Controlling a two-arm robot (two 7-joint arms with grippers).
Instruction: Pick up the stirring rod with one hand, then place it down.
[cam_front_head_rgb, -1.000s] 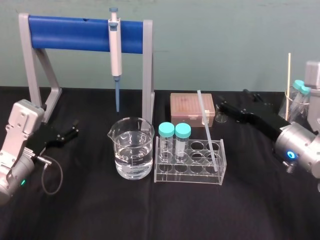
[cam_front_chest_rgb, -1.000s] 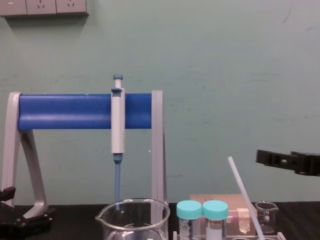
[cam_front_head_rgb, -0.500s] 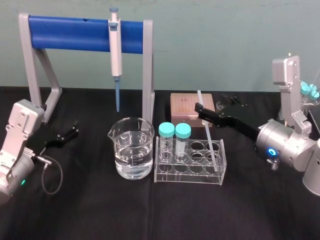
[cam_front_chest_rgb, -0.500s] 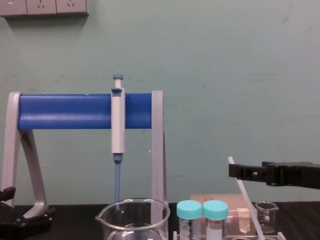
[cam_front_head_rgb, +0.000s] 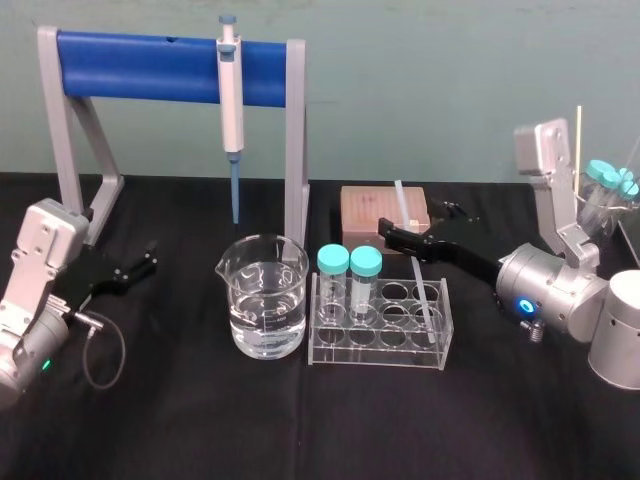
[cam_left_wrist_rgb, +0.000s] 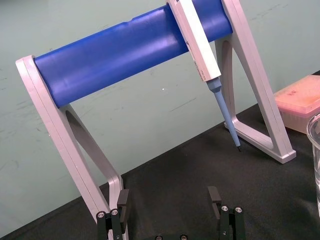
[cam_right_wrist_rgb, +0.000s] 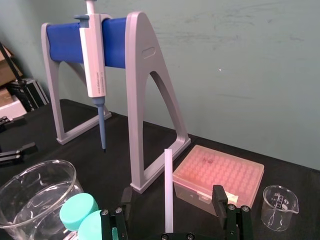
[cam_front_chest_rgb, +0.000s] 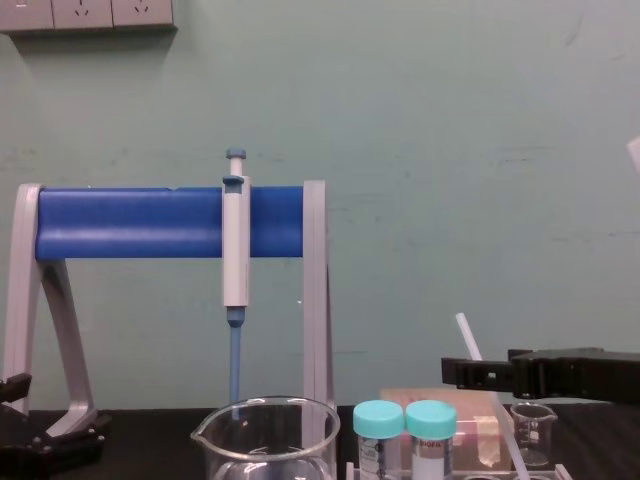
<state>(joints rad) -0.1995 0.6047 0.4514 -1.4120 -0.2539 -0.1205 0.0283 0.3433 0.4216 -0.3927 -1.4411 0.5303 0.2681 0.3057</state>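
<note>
The right gripper (cam_right_wrist_rgb: 172, 192) is held with its jaws spread wide, and the stirring rod (cam_front_head_rgb: 417, 275) is seen between the two fingers (cam_right_wrist_rgb: 218, 197) with a gap on either side. Nothing is gripped. The rod is touched by neither finger as far as can be told. The upper part of the rod is framed, above the rim of the clear rack (cam_front_head_rgb: 380, 335).

The rod is stood tilted in the rack, with its foot at the rack's 3 o'clock end and its top leaned toward 12 o'clock. Two capped tubes (cam_front_head_rgb: 349, 262) are stood at the rack's 9 o'clock end, near one finger. A pink box (cam_front_head_rgb: 375, 212) is set just behind the rack at 12 o'clock. A small glass cup (cam_right_wrist_rgb: 279, 205) is placed beside that box, beyond the other finger. Open air is left above the rod's top end.

A large beaker (cam_front_head_rgb: 264, 300) is set just beside the rack at 9 o'clock. The pipette (cam_front_head_rgb: 231, 95) is hung on the stand (cam_front_head_rgb: 295, 140) at 11 o'clock. Bare black table (cam_front_head_rgb: 300, 420) is spread at 6 o'clock of the rack.

The left gripper (cam_left_wrist_rgb: 168, 197) is parked at 9 o'clock of the beaker, well apart from it, with its jaws wide open and empty
</note>
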